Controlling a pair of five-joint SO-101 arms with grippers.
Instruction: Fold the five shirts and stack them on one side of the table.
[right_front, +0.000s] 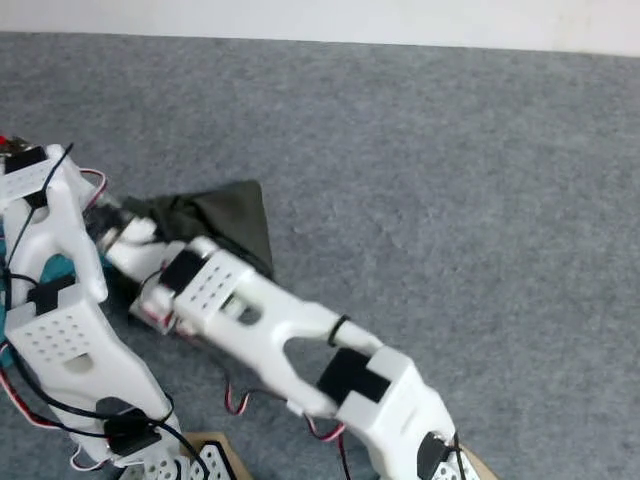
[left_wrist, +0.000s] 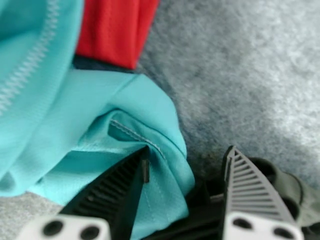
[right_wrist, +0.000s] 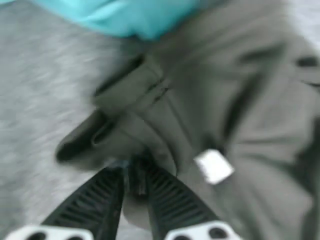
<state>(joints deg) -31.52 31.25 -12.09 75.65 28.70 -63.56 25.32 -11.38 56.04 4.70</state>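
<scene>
A dark olive shirt (right_front: 225, 215) lies bunched on the grey table at the left. My right gripper (right_wrist: 135, 172) is shut on a fold of this olive shirt (right_wrist: 200, 110), close to its white tag (right_wrist: 213, 166). In the high view the right gripper (right_front: 118, 228) sits at the shirt's left end. My left gripper (left_wrist: 188, 152) is open over the edge of a teal shirt (left_wrist: 100, 130), with a hemmed fold lying under one finger (left_wrist: 117, 187). A red shirt (left_wrist: 115, 27) lies beyond the teal one. Teal cloth (right_front: 60, 270) peeks out behind the left arm (right_front: 55, 230).
Bare grey felt table (right_front: 450, 180) stretches across the middle and right. The two arms crowd together at the left edge, and red and black cables (right_front: 240, 400) hang under the right arm. A brown board (right_front: 225, 455) sits by the arm bases.
</scene>
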